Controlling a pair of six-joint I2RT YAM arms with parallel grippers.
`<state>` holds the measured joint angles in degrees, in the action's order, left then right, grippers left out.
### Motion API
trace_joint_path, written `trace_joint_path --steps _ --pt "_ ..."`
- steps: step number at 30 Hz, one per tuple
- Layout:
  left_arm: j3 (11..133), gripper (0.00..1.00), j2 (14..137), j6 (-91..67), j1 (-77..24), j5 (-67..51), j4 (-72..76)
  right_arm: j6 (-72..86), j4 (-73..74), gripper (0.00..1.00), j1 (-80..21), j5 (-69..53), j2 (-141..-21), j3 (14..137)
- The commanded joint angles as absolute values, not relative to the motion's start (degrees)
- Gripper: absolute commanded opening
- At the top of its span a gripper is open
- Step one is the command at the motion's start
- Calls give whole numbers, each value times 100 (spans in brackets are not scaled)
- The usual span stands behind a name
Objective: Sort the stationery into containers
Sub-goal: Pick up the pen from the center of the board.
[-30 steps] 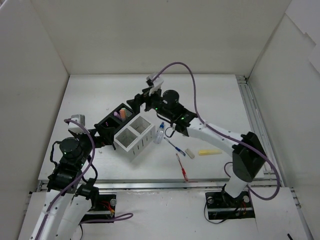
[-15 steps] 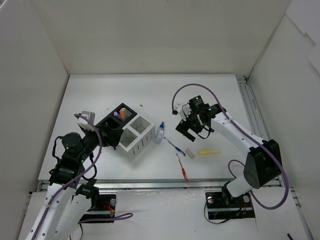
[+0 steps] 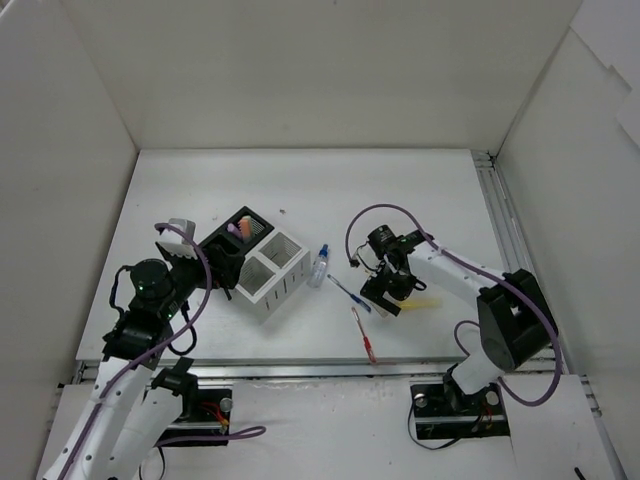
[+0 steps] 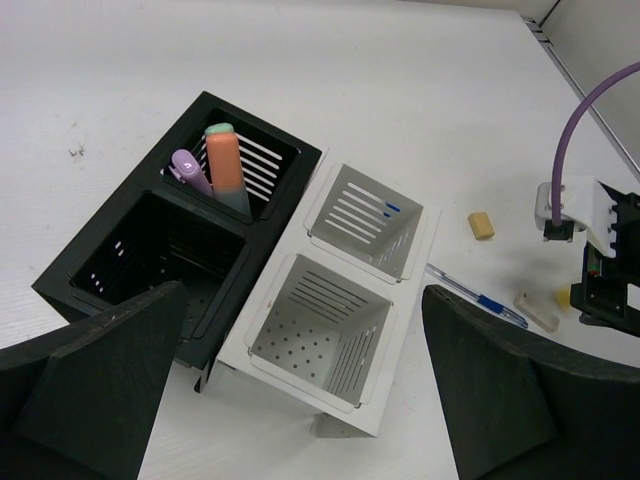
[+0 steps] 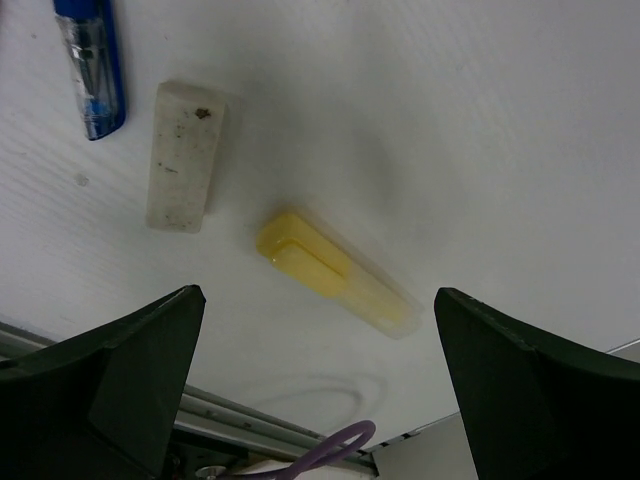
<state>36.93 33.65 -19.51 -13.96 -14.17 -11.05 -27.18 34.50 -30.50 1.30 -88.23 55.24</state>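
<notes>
Right pincer (image 5: 318, 330) has dropped over the yellow highlighter (image 5: 335, 272) (jaws wide apart).

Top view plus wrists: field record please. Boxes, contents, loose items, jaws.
black box: orange highlighter and lilac highlighter in one compartment, other empty
white box: both compartments look empty
loose on table: yellow highlighter, long eraser, small eraser, blue pen, red pen, bottle
left jaws: open, above the boxes, holding nothing
right jaws: open, above the yellow highlighter, holding nothing
</notes>
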Motion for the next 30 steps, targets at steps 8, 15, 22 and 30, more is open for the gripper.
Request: trace_joint_path --steps 8,15,22,30 --pt "3920 100 3726 -1670 -1433 -1099 -641 -2715 3709 95 -2690 624 -9755 5572" --pt "3902 100 3630 -1661 -1433 -844 -668 -2988 3665 74 -2409 492 -10002 5800" --pt "3894 100 3577 -1635 -1433 -668 -712 -3225 3577 24 -2188 -191 -10098 6135" --pt "3885 100 3489 -1635 -1433 -589 -747 -3033 3218 0 -2215 182 -9564 6161"
